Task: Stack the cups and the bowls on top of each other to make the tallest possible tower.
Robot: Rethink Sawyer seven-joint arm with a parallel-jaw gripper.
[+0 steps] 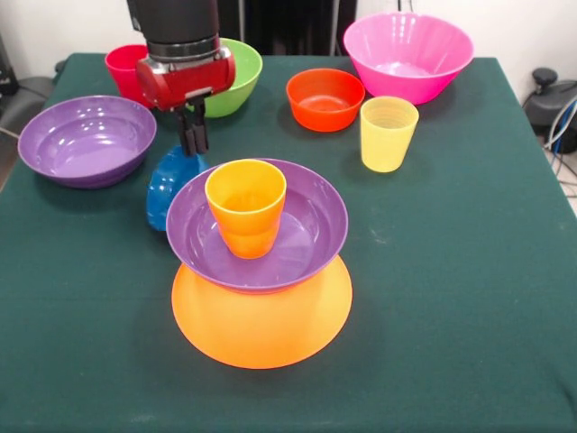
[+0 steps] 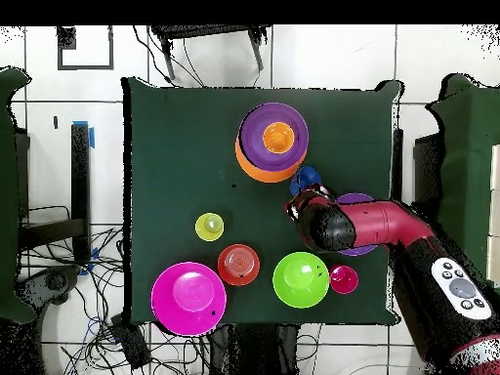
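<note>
Tower so far: yellow-orange bowl (image 1: 261, 327) upside down on the table (image 1: 469, 298), purple bowl (image 1: 257, 225) upright on it, orange cup (image 1: 245, 206) standing upright in the purple bowl. Three pieces up.

Step in hand — fetching the small blue bowl (image 1: 169, 185). It sits tipped on its edge just behind and to one side of the tower, and my gripper (image 1: 193, 135) is down on its upper rim with the fingers closed on it, as far as the front view shows. In the overhead view the blue bowl (image 2: 306, 179) is just beside the stack, the arm reaching over it.

Next move, as I judge it: lift clear, level the bowl, carry it over the orange cup, and set it down centred — the cup's mouth is narrow, so an off-centre release would likely tip it.

Still loose: second purple bowl (image 1: 86, 140), green bowl (image 1: 233, 77), red-pink cup (image 1: 124, 72), orange-red bowl (image 1: 325, 97), yellow cup (image 1: 388, 133), pink bowl (image 1: 407, 56).
</note>
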